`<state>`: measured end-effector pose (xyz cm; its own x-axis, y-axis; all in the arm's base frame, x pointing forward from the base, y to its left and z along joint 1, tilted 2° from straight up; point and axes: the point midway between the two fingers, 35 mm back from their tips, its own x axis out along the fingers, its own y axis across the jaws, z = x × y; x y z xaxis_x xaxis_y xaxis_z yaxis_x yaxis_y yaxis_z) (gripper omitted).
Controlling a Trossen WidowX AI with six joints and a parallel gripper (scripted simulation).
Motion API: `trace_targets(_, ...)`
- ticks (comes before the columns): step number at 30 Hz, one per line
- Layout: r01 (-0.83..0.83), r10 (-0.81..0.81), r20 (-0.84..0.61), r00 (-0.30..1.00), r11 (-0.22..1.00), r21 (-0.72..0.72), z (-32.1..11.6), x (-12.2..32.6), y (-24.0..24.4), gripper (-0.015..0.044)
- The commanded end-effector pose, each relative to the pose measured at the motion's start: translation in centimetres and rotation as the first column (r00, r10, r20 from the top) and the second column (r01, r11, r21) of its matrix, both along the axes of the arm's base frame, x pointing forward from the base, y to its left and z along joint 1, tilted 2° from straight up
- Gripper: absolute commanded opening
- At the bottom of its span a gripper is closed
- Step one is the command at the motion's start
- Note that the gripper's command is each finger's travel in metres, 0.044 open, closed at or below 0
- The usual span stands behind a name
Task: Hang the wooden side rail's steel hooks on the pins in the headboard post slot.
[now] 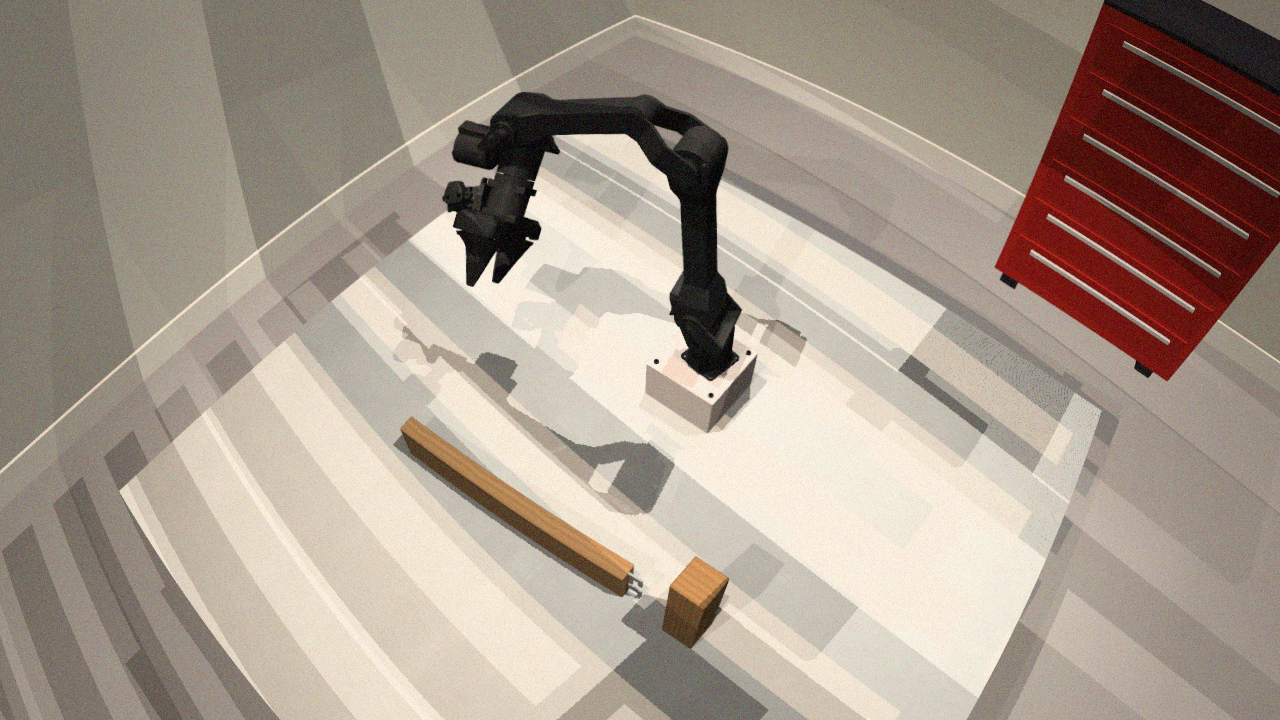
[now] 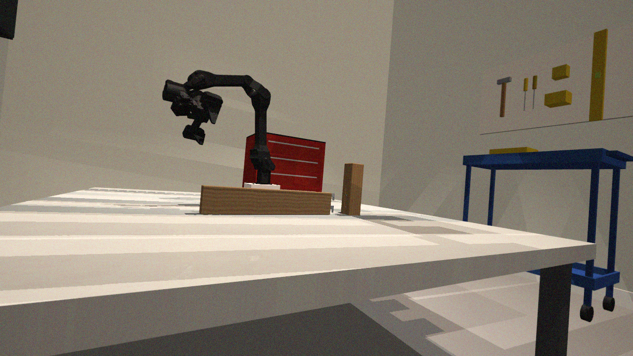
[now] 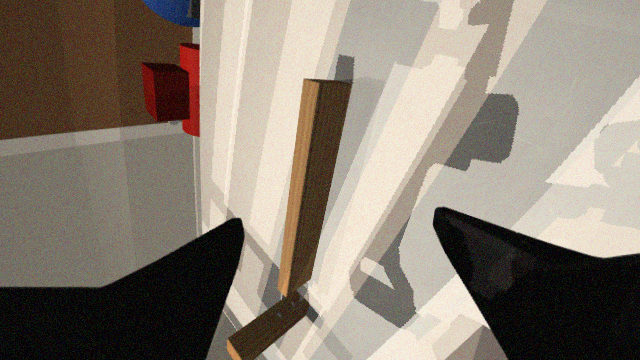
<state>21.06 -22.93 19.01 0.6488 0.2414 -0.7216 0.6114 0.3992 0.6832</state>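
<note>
The wooden side rail [image 1: 514,503] [image 2: 265,201] [image 3: 312,185] lies on the table on its narrow edge. The steel hooks [image 1: 634,583] [image 2: 332,202] stick out of its end toward the post and stand clear of it. The headboard post [image 1: 693,601] [image 2: 352,189] [image 3: 270,324] stands upright a short gap beyond the hooks. The slot and its pins cannot be made out clearly. My gripper [image 1: 484,282] [image 3: 339,221] is open and empty, high above the table, off to the robot's side of the rail's far end. In the exterior view its fingers are hard to make out.
The arm's pale base block [image 1: 684,394] [image 2: 261,186] is fixed to the table behind the rail. A red drawer cabinet [image 1: 1136,197] [image 2: 296,165] and a blue cart [image 2: 535,160] stand off the table. Tools hang on the wall.
</note>
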Motion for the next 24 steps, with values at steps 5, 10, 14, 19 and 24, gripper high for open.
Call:
trace_targets(5,0.140,-0.098,-0.259,0.961,0.979,0.150,-2.7,5.6,7.9,0.0440)
trace_targets(10,0.209,-0.142,-0.345,0.928,0.963,0.168,-3.8,7.1,11.2,0.0440)
trace_targets(14,0.256,-0.171,-0.402,0.900,0.952,0.166,-4.6,7.9,14.1,0.0440)
trace_targets(19,0.329,-0.225,-0.463,0.857,0.931,0.156,-5.6,8.6,18.0,0.0440)
trace_targets(24,0.435,-0.307,-0.511,0.803,0.888,0.150,-6.5,9.0,21.7,0.0440)
